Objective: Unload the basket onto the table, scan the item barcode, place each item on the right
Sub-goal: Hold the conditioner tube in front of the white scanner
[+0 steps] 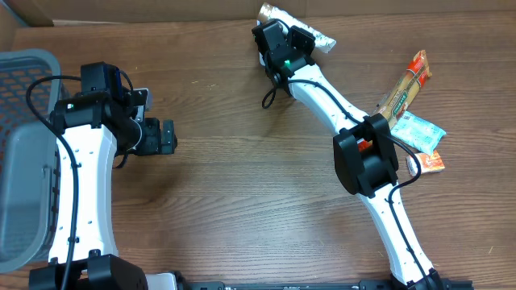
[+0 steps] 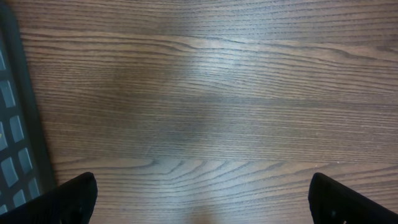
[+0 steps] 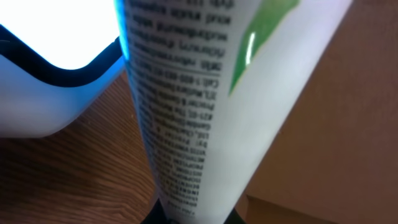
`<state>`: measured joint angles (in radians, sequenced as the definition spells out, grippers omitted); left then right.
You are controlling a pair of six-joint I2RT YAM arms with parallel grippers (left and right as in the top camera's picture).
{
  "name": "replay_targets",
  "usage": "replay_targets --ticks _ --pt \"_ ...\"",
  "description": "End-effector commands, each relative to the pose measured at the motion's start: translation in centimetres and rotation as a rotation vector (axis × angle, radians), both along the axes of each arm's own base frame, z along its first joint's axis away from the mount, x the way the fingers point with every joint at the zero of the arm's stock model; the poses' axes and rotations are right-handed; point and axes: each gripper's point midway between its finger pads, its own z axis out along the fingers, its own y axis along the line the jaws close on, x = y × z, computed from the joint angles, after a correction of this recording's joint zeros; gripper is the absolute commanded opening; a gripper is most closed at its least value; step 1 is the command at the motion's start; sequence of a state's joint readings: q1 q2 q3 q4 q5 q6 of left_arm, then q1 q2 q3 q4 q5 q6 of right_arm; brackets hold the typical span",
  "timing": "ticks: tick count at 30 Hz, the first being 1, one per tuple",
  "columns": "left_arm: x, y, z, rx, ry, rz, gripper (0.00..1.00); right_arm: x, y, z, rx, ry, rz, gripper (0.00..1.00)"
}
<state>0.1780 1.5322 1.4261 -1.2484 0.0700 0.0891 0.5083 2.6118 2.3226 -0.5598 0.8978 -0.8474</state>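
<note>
Clamping white tube, right jaws; left jaws wide.

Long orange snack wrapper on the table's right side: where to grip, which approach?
Probably from above, jaws across the narrow width of the long orange snack wrapper near its free upper end: it lies flat and diagonal, its lower end by the teal flat sachet.

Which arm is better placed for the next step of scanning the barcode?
Right. The right gripper is shut on the white printed tube, so it probably only needs to present the barcode. The left gripper hangs open over the table beside the grey basket, holding nothing.
</note>
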Motion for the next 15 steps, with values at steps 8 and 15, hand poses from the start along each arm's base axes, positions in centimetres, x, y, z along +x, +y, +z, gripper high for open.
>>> replay_targets --ticks 8,15 --pt "0.1 -0.1 0.0 0.004 0.0 -0.021 1.0 0.2 0.1 3.1 0.013 -0.078 -0.029 0.04" --pt "0.0 -0.1 0.0 0.004 0.0 -0.021 1.0 -0.7 0.3 7.1 0.141 -0.158 -0.071 0.04"
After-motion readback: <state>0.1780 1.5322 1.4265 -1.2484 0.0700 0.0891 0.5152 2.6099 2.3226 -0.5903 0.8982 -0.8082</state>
